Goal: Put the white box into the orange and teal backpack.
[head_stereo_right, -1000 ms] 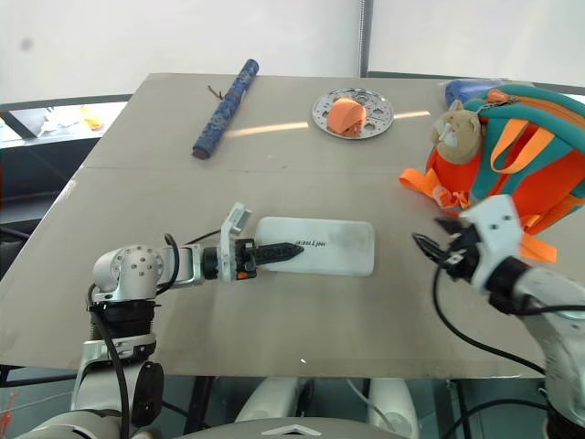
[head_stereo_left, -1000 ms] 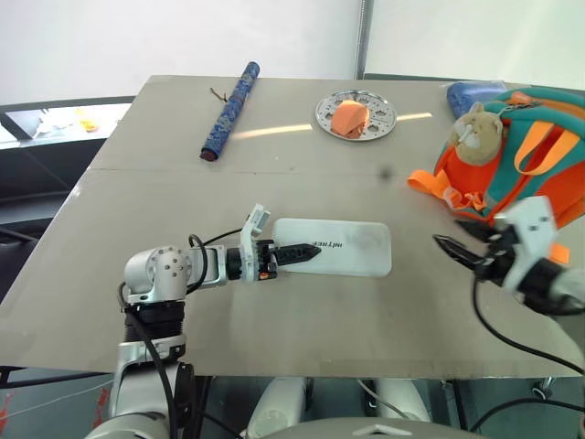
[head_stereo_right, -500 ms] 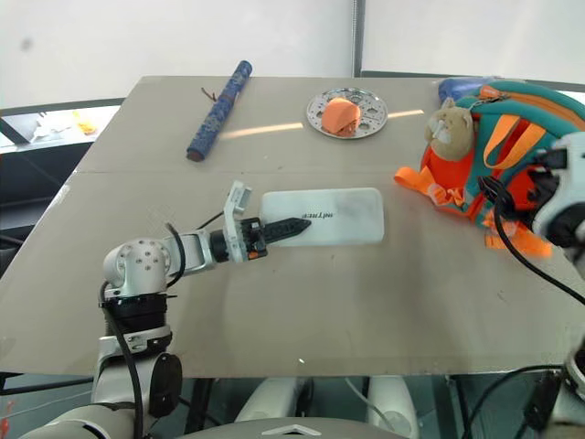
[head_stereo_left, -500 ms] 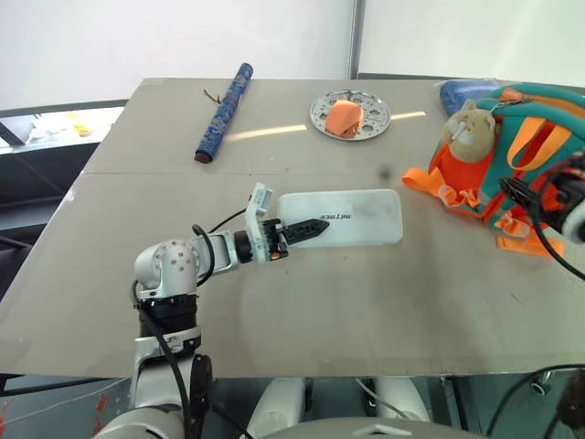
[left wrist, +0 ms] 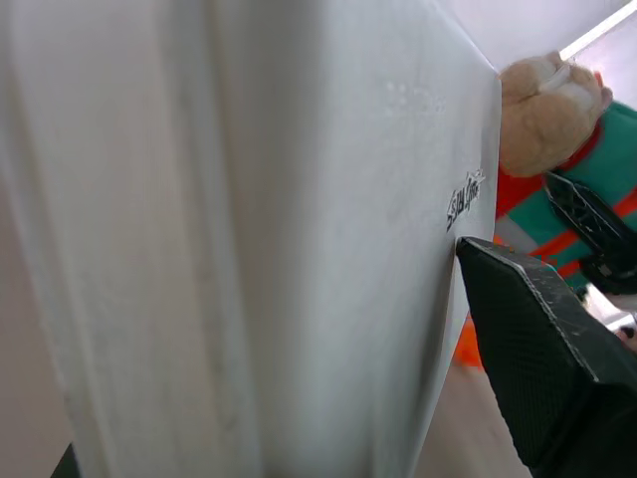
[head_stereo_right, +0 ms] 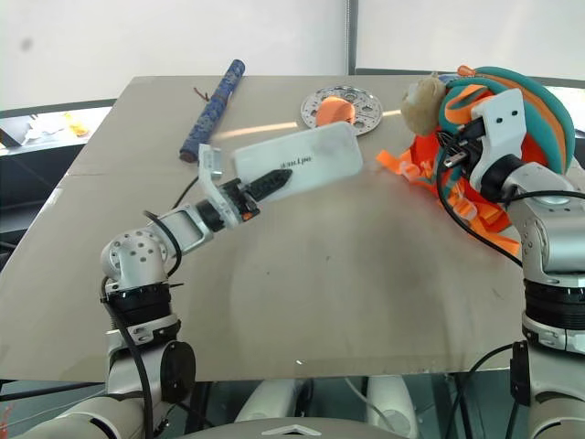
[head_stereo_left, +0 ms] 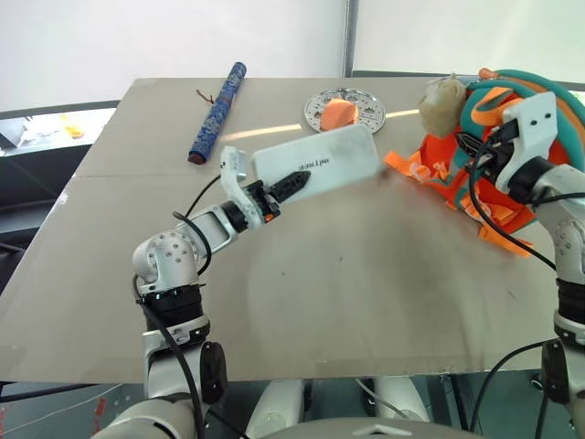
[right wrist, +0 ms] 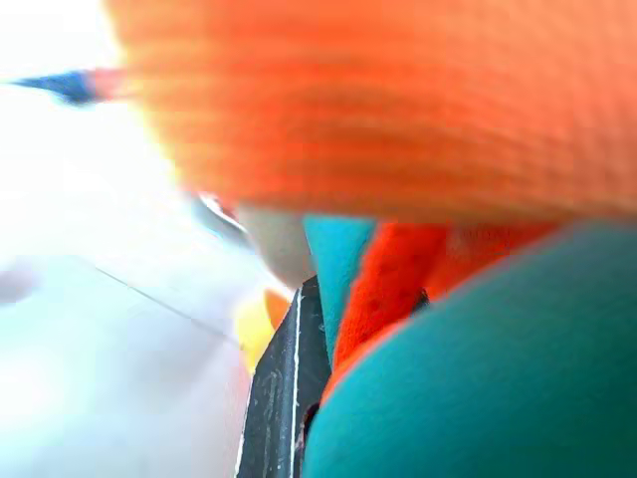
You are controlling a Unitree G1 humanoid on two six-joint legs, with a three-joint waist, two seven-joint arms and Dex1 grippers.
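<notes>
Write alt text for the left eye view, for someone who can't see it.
The left pincer holds the white box lifted off the grey table, tilted toward the orange and teal backpack, which the right pincer grips. Behind lie a blue roll and a metal plate holding an orange object.

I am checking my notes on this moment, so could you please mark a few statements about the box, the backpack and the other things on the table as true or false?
1. The left pincer holds the white box lifted off the table. True.
2. The white box is already inside the orange and teal backpack. False: it is in the air, to the left of the backpack.
3. The right pincer is at the backpack. True.
4. The round metal plate is bare. False: an orange item lies on it.
5. A blue roll lies at the table's far left. True.
</notes>
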